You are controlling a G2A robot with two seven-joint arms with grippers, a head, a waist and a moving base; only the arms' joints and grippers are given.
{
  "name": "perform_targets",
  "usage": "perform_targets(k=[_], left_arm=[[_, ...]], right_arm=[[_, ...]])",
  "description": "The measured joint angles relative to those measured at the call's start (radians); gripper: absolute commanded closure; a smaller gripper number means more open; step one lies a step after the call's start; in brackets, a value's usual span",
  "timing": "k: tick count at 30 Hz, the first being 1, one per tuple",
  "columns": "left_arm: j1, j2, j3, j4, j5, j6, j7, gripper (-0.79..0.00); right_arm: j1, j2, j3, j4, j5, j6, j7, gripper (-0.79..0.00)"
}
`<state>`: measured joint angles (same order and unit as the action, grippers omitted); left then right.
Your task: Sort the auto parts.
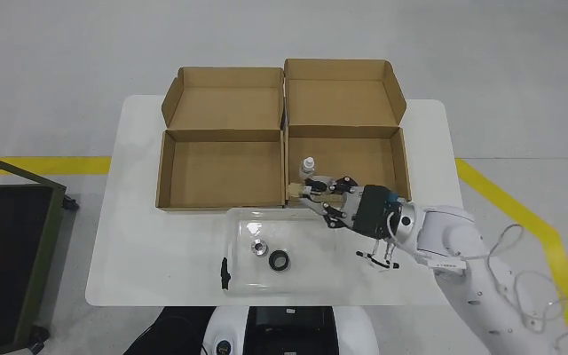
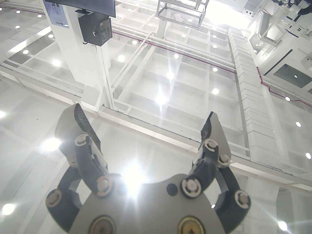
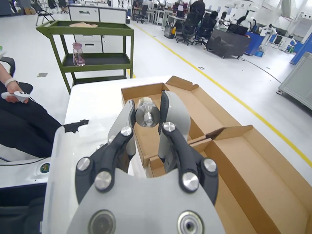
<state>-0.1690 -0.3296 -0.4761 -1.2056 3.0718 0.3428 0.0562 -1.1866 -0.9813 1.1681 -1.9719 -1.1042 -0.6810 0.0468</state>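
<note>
Step in hand, as I judge it: delivering a picked part to a box. The R gripper (image 3: 148,109) is holding a small silver metal part (image 3: 147,120), its jaws narrowed tight on the part's round body; it is hovering over the right box (image 1: 355,164) at that box's near corner, on the side where the left box (image 1: 222,169) is touching it.

A clear tray (image 1: 337,257) is lying just in front of the right box, on the robot's side; a silver piece (image 1: 257,248) and a black ring (image 1: 280,261) are waiting in it, so sorting is looking far from done.

Next move is prob. calling for carrying the part further in over the right box's floor, lowering, then spreading the jaws; which box suits this part, I cannot tell.

Pose: the R arm (image 1: 444,235) is coming in from beyond the right box's near outer corner; wrist approx. level, jaws pointing along the box's near wall toward the left box. The L gripper (image 2: 145,110) is pointing up at the ceiling w/ jaws spread wide, holding nothing.
</note>
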Motion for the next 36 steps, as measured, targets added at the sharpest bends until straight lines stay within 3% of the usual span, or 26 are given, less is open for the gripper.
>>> perform_targets(k=[12,24,36], left_arm=[[0.0,0.0,0.0,0.0,0.0,0.0,0.0,-0.785],[0.0,0.0,0.0,0.0,0.0,0.0,0.0,-0.785],[0.0,0.0,0.0,0.0,0.0,0.0,0.0,-0.785]], right_arm=[[0.056,0.004,0.046,0.055,-0.183,0.095,0.269,0.0],[0.217,-0.021,-0.051,0.261,-0.159,0.057,0.442,0.0],[0.355,-0.059,-0.161,0.464,-0.07,0.023,0.527,0.0]])
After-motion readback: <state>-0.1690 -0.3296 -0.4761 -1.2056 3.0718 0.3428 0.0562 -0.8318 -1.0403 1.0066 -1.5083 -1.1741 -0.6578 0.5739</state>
